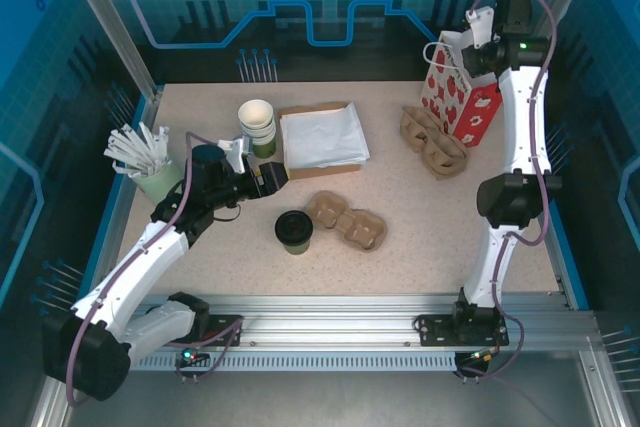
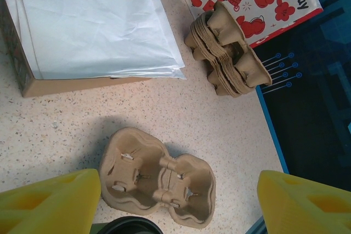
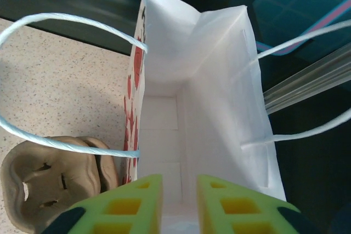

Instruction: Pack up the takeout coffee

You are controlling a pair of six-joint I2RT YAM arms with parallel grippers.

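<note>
Speckled beige bench point(image 1: 420, 247) carries a takeout order mid-pack, both arms out over it.

Far right, a red-and-white printed paper bag point(image 3: 214, 97) stands upright & open, white inside, flat-bottomed, pale string handles looping out. The right fingers point(image 3: 131, 201) sit over its near rim, close together w/ a thin gap. Whether they pinch the paper can't be told.

A brown card box point(image 1: 322, 137) of crinkled white sheets lies at the back, centre. Beside the bag sits a stack of pulp trays point(image 2: 227, 53), rough, moulded, nested. A single two-cup tray point(image 1: 347, 220) of the same brown fibre lies nearer the arms, its wells empty.

The coffee cup point(image 1: 294, 230), small, dark green, tapered paper, stands upright near mid-bench, just beside that tray's left end & well apart from the bag. Its round black plastic lid point(image 2: 129, 226) is on.

The left fingers point(image 2: 49, 201), yellow, are spread wide w/ nothing between them. They are poised between the box & the cup, and the wrist view looks past the lid's edge to the tray.

Step in hand, by the look of it: right hand readying the bag, left hand still, cup not yet gripped. The next move prob. calls for closing the right fingers gently at the bag, since thin paper crushes. After that, keep the cup level en route to a tray well or the bag.
</note>
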